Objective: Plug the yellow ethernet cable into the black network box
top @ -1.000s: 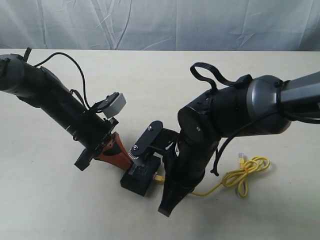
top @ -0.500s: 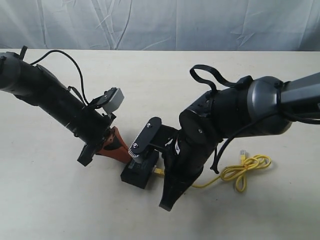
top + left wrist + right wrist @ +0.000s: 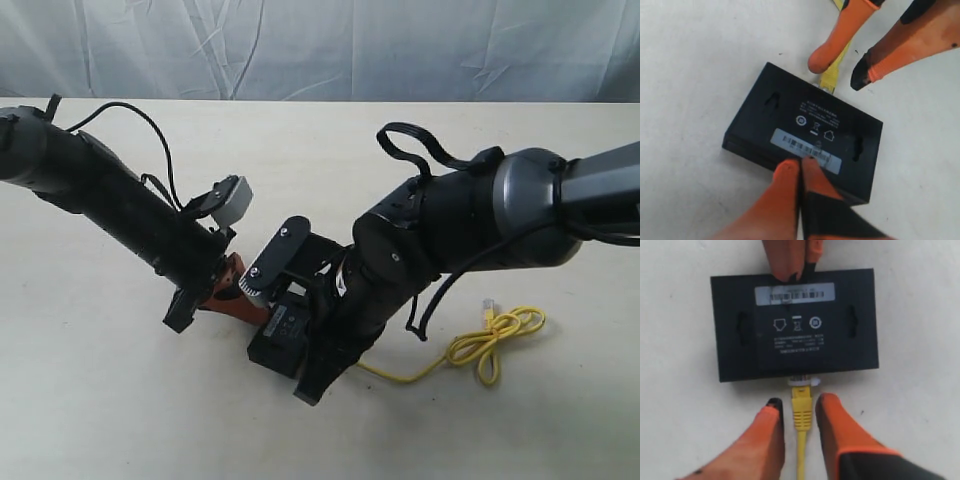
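Observation:
The black network box lies flat on the table with its white label strip up, and it also shows as the box between both arms. The yellow ethernet cable's plug has its clear tip at the box's side. My right gripper is open, a finger on each side of the plug with a gap on both sides. My left gripper is shut, its orange tips resting on the box's opposite edge by the label. The cable's knotted coil and free plug lie to the right.
The right arm hides the plugged end of the cable in the exterior view. The left arm reaches in from the upper left. A grey cloth backdrop runs behind the table's far edge.
The right arm has moved left. The left gripper has barely moved. The box has shifted slightly.

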Robot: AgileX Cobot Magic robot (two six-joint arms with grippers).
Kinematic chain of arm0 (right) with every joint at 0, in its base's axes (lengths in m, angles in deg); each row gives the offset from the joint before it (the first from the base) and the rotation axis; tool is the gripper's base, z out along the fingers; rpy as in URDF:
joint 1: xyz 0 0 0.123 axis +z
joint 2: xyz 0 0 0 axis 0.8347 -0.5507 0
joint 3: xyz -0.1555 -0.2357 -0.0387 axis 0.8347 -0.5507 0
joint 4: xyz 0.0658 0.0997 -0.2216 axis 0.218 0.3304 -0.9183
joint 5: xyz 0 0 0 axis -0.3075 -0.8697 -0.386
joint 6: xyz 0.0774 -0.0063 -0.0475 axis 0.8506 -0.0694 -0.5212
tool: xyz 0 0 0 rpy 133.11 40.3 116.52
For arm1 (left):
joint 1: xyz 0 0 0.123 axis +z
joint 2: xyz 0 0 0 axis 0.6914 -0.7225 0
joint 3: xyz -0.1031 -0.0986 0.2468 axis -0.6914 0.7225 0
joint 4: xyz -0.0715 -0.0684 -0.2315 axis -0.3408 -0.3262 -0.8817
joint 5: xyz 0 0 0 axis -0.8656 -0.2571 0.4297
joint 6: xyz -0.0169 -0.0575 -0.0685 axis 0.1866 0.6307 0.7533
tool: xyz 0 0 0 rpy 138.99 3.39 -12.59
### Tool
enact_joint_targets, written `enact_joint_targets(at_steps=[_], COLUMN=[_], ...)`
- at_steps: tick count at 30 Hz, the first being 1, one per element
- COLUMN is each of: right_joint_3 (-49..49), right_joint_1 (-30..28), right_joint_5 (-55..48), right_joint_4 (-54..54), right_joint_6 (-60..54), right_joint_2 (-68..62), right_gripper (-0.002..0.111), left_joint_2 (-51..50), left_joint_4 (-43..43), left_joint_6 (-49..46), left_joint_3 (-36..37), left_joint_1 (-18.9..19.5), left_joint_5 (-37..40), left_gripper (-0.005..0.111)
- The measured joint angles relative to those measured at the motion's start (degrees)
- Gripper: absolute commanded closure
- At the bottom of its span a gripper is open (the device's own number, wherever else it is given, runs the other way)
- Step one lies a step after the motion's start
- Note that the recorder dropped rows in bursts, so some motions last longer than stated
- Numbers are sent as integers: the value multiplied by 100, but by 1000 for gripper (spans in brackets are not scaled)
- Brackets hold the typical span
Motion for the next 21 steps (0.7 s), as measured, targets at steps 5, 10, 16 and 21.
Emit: enact_joint_targets(at_steps=[5, 10, 16, 21], right_joint_3=[0, 0, 0, 0], right_joint_1=[0, -231, -863, -1558], right_joint_5=[-52, -282, -588, -932], right_joint_4=[0, 98, 805, 1499], right_joint_6=[190, 494, 802, 838], right_joint_2=[277, 650, 1046, 1451], right_gripper=[83, 108, 108, 108], left_joint_2=[49, 388, 1211, 2152], left_joint_4=[81, 130, 403, 1460], left_joint_6=[114, 743, 2329, 4428], left_joint_3=[0, 0, 10, 22], left_joint_1=[82, 533, 767, 767], left_joint_5=[-98, -215, -890, -1532], left_gripper=[107, 107, 107, 107])
